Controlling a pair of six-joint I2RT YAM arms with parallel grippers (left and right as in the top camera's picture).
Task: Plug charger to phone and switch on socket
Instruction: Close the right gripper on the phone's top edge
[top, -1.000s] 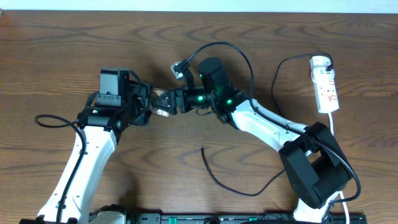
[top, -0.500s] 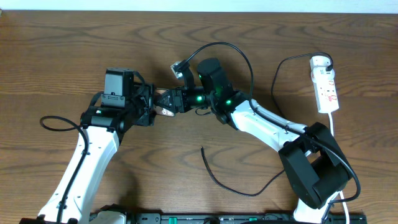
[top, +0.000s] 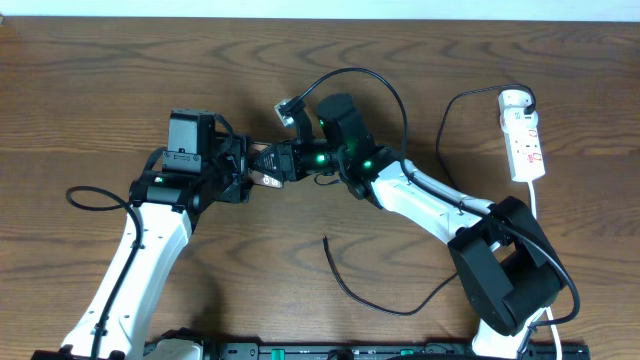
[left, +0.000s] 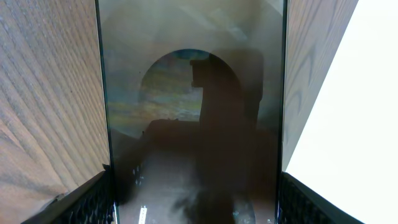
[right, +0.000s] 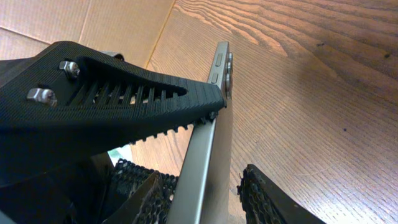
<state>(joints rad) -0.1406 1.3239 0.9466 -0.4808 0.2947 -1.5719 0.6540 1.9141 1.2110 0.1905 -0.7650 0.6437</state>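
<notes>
The phone (top: 263, 172) is held on edge above the table between my two grippers. My left gripper (top: 243, 172) is shut on it. In the left wrist view the phone's glossy face (left: 193, 124) fills the space between both fingers (left: 196, 208). In the right wrist view the phone (right: 205, 155) stands edge-on between my right gripper's fingers (right: 205, 196), with a slim gap at the right finger. The left gripper's ribbed finger (right: 124, 99) presses on the phone's top. The charger's tip (top: 325, 239) lies loose on the table. Its cable runs to the plug (top: 514, 98) in the socket (top: 524, 140).
The charger's thin cable (top: 385, 308) loops across the near middle of the table and up the right side. The socket's white cord (top: 538, 200) runs toward the front right, past the right arm's base (top: 505, 275). A thicker robot cable (top: 385, 85) arches behind the right wrist.
Since one second ago my left gripper moved slightly right, closing in on the phone at the right gripper. Nothing visibly moved in the last half second.
</notes>
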